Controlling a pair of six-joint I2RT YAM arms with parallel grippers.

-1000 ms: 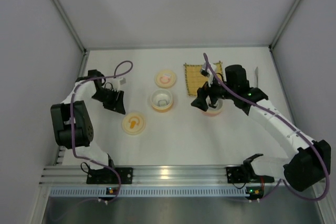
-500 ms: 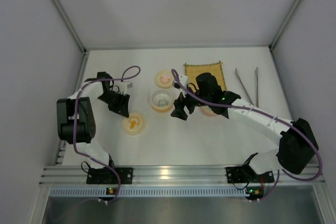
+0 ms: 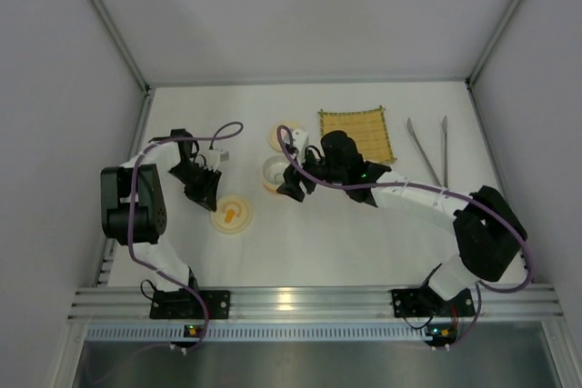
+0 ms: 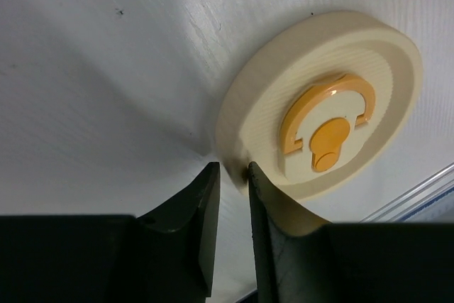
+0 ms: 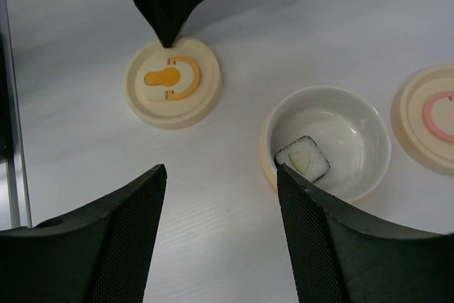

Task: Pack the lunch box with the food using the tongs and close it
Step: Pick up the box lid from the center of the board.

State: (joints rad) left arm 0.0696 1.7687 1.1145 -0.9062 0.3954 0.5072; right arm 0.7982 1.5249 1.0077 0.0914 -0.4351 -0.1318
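The lunch box is a round cream bowl (image 5: 347,129) near the table's middle (image 3: 270,170). One piece of food (image 5: 301,159), white with a black rim and a pale green centre, lies inside. My right gripper (image 5: 220,169) hovers open at the bowl's front right edge, with one finger over its rim (image 3: 289,184). A cream lid with an orange handle (image 4: 333,133) lies flat nearby (image 3: 231,213). My left gripper (image 4: 234,168) stands at its edge with only a narrow gap between its jaws (image 3: 204,194). The tongs (image 3: 424,150) lie untouched at the far right.
A second cream lid with a pink mark (image 3: 285,135) lies behind the bowl (image 5: 429,115). The yellow woven mat (image 3: 356,132) lies between it and the tongs. Grey walls close the table on three sides, and a metal rail runs along the near edge.
My right arm swung left from over the mat to the bowl, and its jaws narrowed somewhat. My left gripper dropped to the orange-handled lid's edge and its jaws narrowed.
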